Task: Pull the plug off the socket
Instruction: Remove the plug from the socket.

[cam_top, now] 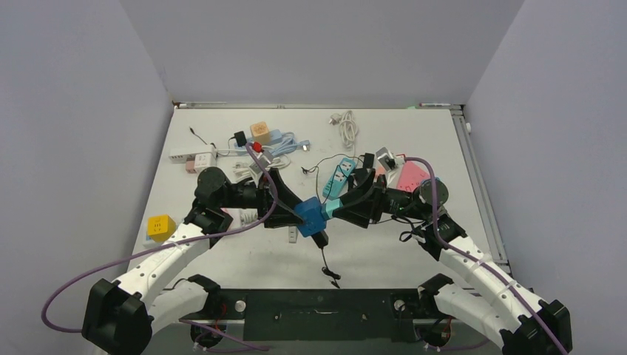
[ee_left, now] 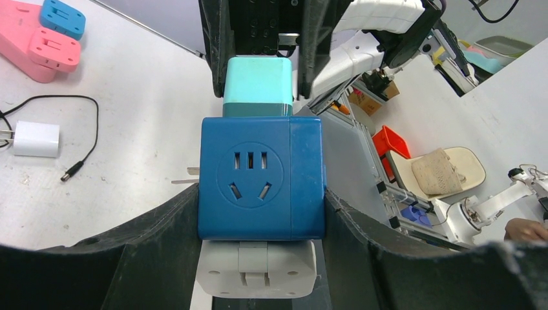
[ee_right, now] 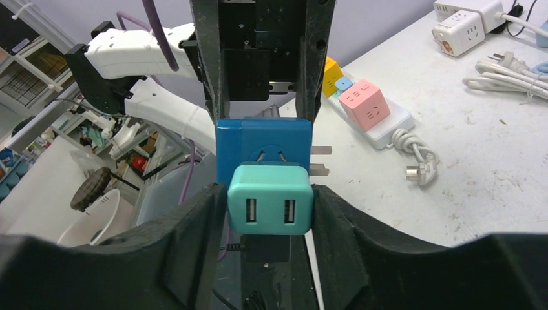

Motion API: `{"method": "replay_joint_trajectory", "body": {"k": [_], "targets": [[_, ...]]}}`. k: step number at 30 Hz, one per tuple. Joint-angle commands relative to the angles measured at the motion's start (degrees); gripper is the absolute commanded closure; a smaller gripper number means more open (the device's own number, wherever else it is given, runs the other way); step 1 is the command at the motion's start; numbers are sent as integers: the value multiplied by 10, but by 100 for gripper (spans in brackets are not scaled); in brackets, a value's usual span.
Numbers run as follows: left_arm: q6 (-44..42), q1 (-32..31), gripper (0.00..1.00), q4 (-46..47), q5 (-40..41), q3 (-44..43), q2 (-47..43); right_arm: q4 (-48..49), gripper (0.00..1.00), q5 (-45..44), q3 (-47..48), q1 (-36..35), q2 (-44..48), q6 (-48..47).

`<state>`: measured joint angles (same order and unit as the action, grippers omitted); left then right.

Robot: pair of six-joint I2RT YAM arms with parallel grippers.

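A blue cube socket [cam_top: 310, 214] hangs above the middle of the table, and my left gripper [cam_top: 298, 213] is shut on its sides. In the left wrist view the socket [ee_left: 262, 177] fills the gap between the black fingers [ee_left: 161, 232]. A teal two-port plug [ee_left: 258, 87] sticks out of its far face. My right gripper [ee_right: 270, 194] comes from the opposite side, and its fingers [ee_right: 200, 226] press both sides of the teal plug [ee_right: 270, 199], which still sits against the blue socket [ee_right: 262, 142]. A black adaptor [cam_top: 319, 238] with a thin cable hangs under the cube.
A yellow cube socket [cam_top: 160, 227] lies at the left edge. White power strips [cam_top: 194, 157] and an orange cube [cam_top: 259, 132] sit at the back left. A coiled white cable [cam_top: 347, 126], a light-blue strip [cam_top: 336, 176] and a pink block [cam_top: 410, 176] lie to the right.
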<state>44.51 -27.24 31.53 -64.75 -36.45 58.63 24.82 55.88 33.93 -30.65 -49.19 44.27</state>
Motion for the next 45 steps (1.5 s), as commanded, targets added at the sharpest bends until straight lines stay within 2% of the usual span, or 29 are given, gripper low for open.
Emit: {"method": "replay_joint_trajectory", "body": {"k": [1, 7, 10, 14, 20, 25, 28, 36, 45], "targets": [[0, 0, 100, 40, 10, -26, -4, 35, 54, 8, 3, 2, 4, -3], [0, -3, 100, 39, 4, -28, 0, 30, 79, 13, 4, 2, -2, -8], [-11, -12, 100, 26, 1, -33, 4, 16, 88, 20, 11, 2, -8, -20], [-63, -28, 100, -46, 7, -49, 5, -23, 94, 28, 33, -4, -18, -54], [-102, -34, 100, -106, 14, -64, 7, -156, 95, 12, 92, -37, -47, -147], [-105, -33, 100, -110, 20, -64, 3, -164, 95, -4, 92, -60, -54, -157], [-102, -21, 100, -97, 56, -51, -16, -166, 95, -25, 84, -64, -46, -159], [-28, 25, 100, -2, 90, -17, -33, -101, 95, -60, 30, -61, 2, -104], [-11, 38, 100, 21, 118, -3, -44, 36, 95, -116, -63, -61, 35, 3]]}}
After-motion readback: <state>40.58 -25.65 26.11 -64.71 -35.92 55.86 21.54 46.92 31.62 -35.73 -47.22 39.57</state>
